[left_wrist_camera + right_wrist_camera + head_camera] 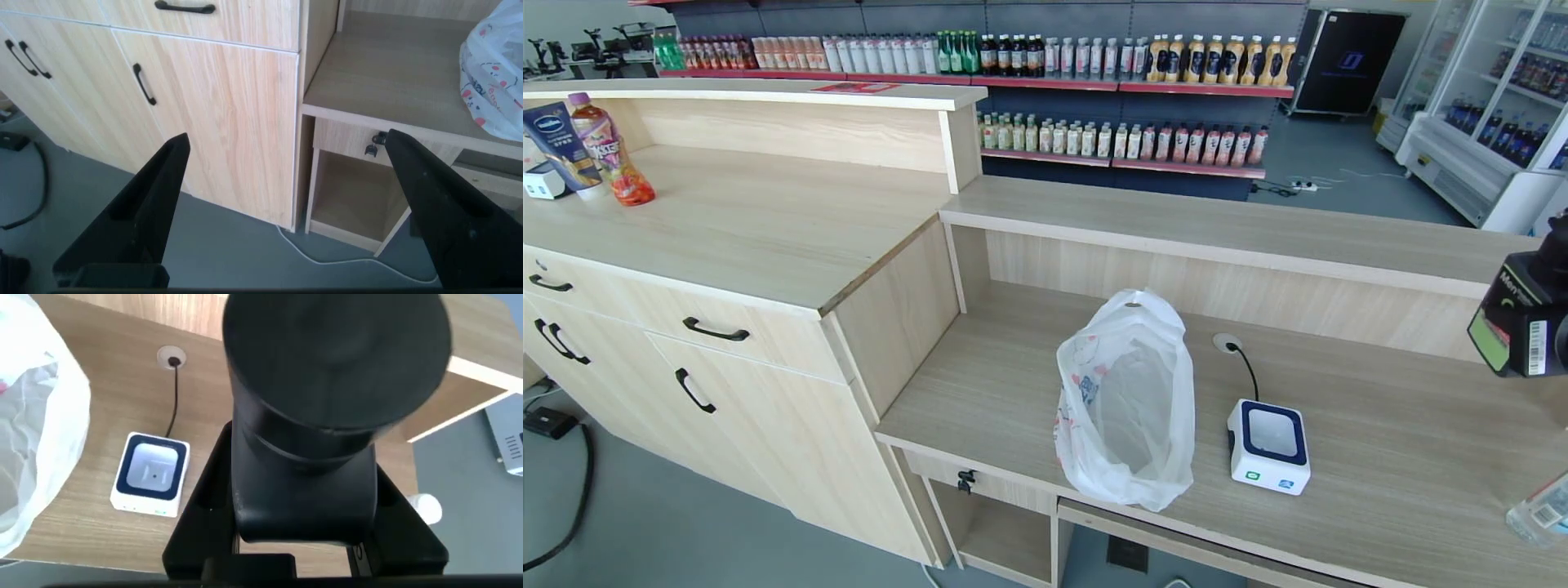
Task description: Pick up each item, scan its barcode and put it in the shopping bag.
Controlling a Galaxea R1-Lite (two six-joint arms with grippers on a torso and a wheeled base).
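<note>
far: drink shelves (1045, 82) stocked with bottles | far right: glass-door fridges (1515, 196) | far right floor: white power strip (1303, 185) | left: wooden cabinet (743, 408), black handles (716, 331) | near left floor: black cable (587, 482)

- One white plastic bag (1125, 400).
- One scanner (1268, 445), with one black cable (1245, 367).
- One black bottle (1523, 327) with a barcode label.
- One clear bottle (1539, 510), standing upright.
- One orange drink bottle (609, 155).
- One blue pack (556, 143).
- One small white box (543, 181).
- Five black handles (716, 331) on the cabinet fronts.
- Two red shelves (1045, 82), their drink bottles too many to count.
</note>
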